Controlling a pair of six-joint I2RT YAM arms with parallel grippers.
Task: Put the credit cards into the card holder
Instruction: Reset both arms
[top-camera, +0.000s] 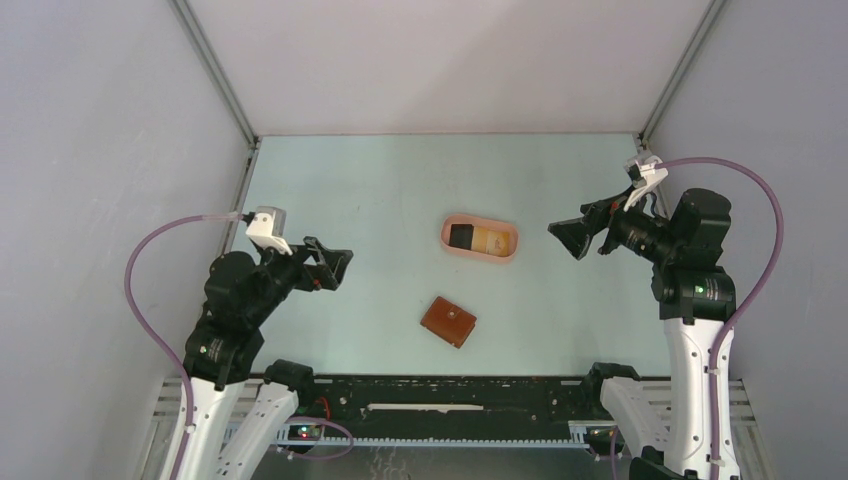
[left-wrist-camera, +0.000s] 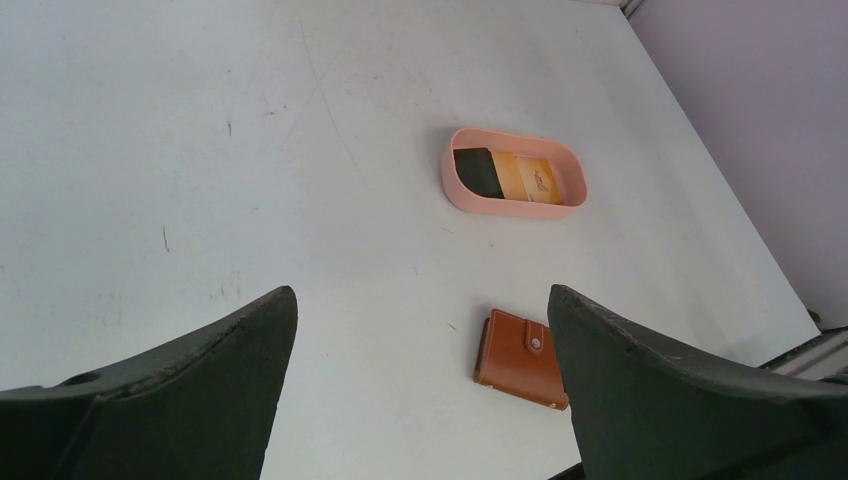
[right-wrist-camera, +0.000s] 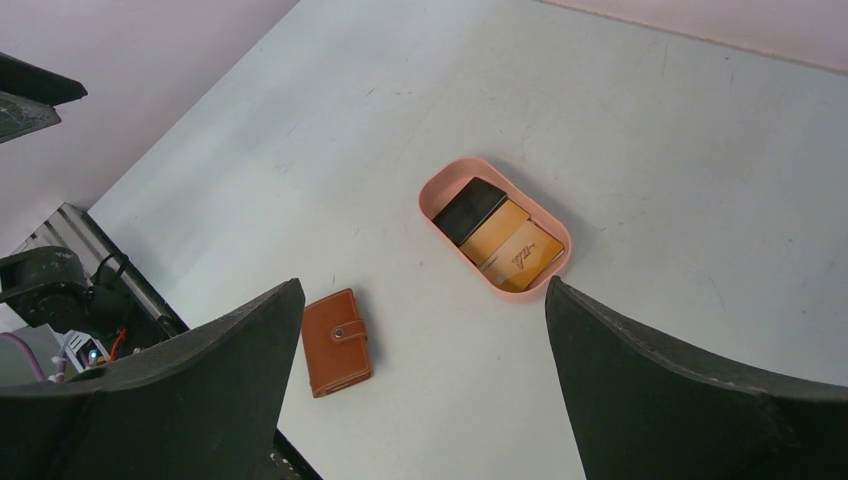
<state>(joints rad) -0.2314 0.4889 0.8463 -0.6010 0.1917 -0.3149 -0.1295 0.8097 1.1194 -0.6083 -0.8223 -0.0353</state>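
Note:
The credit cards, tan-yellow and black, lie stacked in a pink oval tray near the table's middle. They also show in the left wrist view and the right wrist view. The card holder, a reddish-brown leather wallet, lies shut and snapped on the table in front of the tray. It shows in the left wrist view and the right wrist view. My left gripper is open and empty, raised at the left. My right gripper is open and empty, raised right of the tray.
Grey walls enclose the pale table on the left, back and right. A black rail with the arm bases runs along the near edge.

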